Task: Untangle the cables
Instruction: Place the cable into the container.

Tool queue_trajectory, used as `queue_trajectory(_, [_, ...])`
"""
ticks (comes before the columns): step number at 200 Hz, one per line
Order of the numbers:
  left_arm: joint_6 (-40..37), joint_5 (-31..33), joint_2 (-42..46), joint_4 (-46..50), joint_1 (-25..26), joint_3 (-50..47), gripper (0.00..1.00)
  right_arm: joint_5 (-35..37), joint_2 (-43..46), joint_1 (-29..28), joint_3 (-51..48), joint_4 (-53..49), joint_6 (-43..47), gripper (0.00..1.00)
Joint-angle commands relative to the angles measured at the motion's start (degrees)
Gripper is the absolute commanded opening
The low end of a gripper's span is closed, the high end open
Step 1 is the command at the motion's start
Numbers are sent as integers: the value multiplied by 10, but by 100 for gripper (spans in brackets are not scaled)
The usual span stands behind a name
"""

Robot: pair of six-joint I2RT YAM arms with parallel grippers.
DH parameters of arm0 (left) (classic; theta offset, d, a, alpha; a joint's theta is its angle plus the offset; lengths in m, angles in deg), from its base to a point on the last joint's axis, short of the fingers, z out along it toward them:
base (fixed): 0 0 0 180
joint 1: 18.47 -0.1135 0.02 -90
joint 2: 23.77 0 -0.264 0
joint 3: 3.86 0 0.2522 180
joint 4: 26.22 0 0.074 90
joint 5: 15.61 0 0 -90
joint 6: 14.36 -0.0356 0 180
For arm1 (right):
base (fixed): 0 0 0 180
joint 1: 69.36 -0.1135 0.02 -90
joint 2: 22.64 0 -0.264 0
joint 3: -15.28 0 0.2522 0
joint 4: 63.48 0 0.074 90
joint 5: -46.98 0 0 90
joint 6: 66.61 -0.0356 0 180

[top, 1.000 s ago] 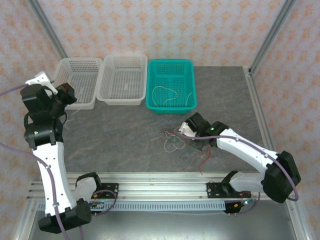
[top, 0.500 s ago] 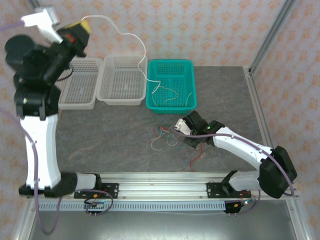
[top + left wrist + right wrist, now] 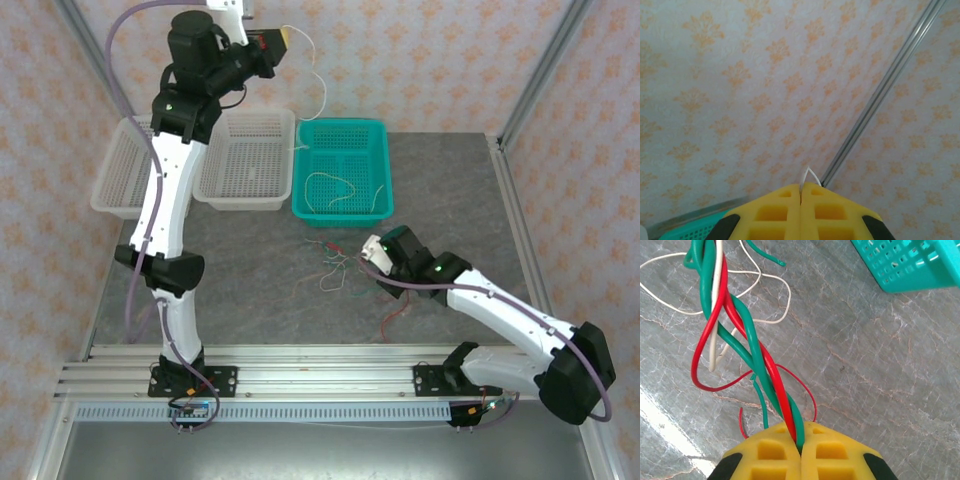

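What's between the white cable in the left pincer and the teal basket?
Nothing visible. The white cable hangs free from the left pincer, its lower end by the teal basket's left rim.

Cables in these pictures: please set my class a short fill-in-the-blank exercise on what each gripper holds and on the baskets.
The left gripper, raised high, is shut on a ___ cable.
The right gripper clamps a twisted bundle of red, white and ___ cables.
Beside the teal basket stand ___ white baskets.
Missing words: white, green, two.
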Motion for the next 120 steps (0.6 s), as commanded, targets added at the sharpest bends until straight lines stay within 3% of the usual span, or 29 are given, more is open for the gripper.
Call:
queue_trajectory(1, [5,4,-6,-1,9,25,0,10,10,-3,-11,-12,-16,0])
queue_trajectory(90, [-81,108,-106,109,63,-112,0,6,37,-3,-15,-39,-30,0])
queue_trajectory(120, [-127,91,-100,129,95,-133,51,6,42,-3,-14,-41,-31,0])
